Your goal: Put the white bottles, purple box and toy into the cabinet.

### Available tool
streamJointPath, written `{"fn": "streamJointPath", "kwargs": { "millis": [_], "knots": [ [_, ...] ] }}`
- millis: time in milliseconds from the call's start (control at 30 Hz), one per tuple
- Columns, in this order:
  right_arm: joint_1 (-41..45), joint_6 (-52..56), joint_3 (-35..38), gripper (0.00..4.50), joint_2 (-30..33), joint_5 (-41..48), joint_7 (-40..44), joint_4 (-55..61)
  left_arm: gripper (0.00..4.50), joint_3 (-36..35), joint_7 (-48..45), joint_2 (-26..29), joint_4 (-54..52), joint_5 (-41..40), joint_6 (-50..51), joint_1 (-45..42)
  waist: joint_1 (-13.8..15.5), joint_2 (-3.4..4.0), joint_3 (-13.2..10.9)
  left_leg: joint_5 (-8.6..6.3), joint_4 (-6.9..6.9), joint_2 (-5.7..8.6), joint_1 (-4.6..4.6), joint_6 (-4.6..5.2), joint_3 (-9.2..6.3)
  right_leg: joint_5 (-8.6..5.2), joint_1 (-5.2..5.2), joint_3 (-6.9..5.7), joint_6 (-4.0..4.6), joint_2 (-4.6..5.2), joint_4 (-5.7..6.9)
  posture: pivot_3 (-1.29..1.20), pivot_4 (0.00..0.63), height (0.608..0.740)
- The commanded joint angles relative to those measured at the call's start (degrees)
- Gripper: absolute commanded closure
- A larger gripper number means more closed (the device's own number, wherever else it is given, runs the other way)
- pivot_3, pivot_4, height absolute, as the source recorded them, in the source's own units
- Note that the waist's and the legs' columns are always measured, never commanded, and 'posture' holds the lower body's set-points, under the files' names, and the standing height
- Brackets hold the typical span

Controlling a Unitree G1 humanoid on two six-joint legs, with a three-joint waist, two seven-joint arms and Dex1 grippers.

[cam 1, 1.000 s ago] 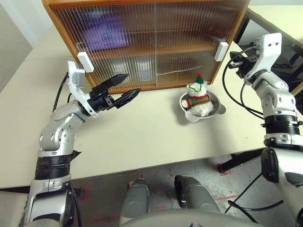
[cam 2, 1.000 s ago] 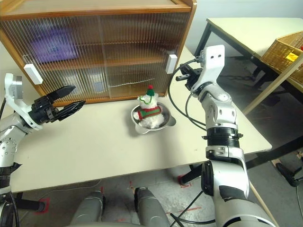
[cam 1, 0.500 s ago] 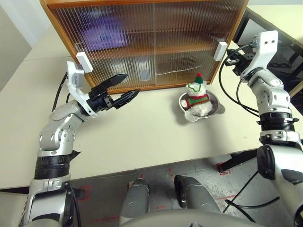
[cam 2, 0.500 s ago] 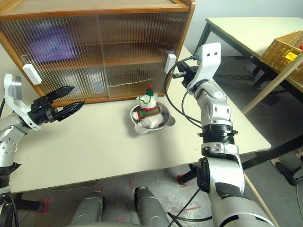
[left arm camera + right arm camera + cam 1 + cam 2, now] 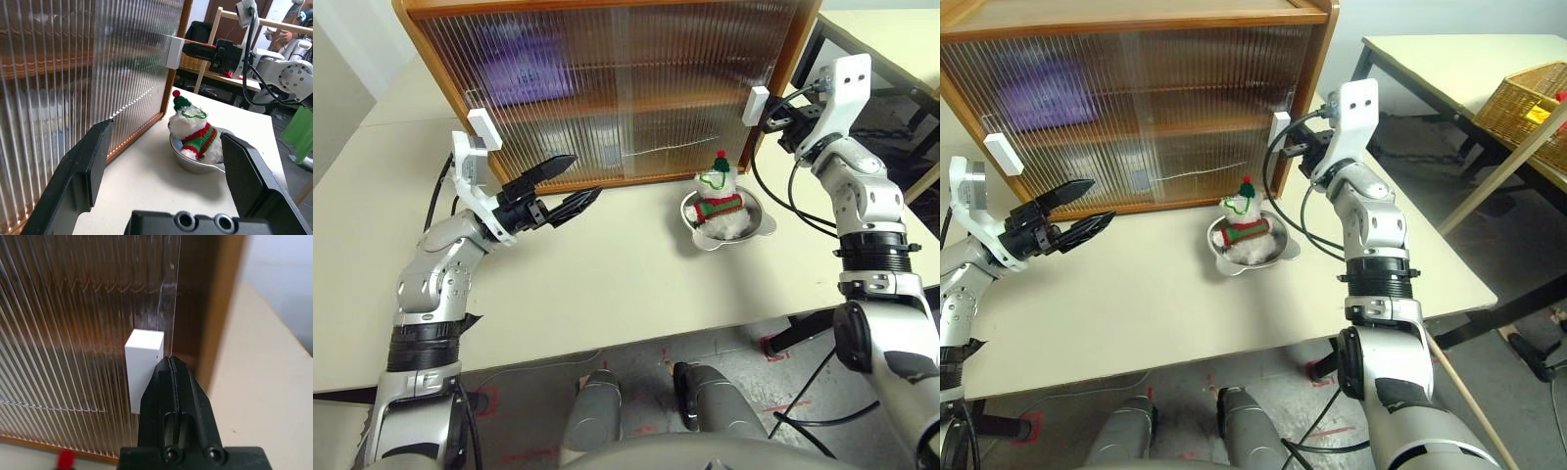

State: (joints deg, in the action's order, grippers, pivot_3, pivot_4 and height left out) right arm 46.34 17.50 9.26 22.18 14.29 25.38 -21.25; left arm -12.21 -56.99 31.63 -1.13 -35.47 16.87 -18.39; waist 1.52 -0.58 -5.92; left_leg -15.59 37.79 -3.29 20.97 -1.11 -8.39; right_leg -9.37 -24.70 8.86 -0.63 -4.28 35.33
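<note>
Right wrist view: right end effector (image 5: 170, 363) clenched at cabinet (image 5: 607, 88) handle (image 5: 143, 364); left end effector (image 5: 573, 183) released

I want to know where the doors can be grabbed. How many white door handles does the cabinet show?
2: one handle at the cabinet's left edge, another on the right door, beside the shut right gripper.

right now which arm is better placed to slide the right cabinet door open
Right. The right gripper, shut, is already against the right door's white handle. The left gripper hangs open over the table, away from that handle.
</note>
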Motion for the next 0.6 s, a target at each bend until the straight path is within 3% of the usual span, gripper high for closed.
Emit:
{"fn": "streamJointPath", "kwargs": {
  "millis": [33,600],
  "knots": [
    [0.80,1.43,-0.96,4.48,-0.67,0.15,-0.03,1.77,0.00,0.44,-0.28,-0.14,0.57,0.62,-0.57,0.76,0.12,0.00,0.00,0.00,0.00,0.00,0.01,0.00,-0.01,0.00,0.00,-0.01,0.00,0.00,-0.01,0.10,0.109,0.740],
    [0.97,11.06,-4.60,4.48,-6.31,0.24,-3.87,11.61,0.00,0.77,0.18,-0.14,0.30,0.71,-0.31,0.08,0.20,0.00,0.00,-0.01,-0.04,0.00,0.08,-0.02,-0.04,0.00,-0.10,-0.02,0.05,-0.02,0.00,0.10,0.113,0.740]
  ]
}}
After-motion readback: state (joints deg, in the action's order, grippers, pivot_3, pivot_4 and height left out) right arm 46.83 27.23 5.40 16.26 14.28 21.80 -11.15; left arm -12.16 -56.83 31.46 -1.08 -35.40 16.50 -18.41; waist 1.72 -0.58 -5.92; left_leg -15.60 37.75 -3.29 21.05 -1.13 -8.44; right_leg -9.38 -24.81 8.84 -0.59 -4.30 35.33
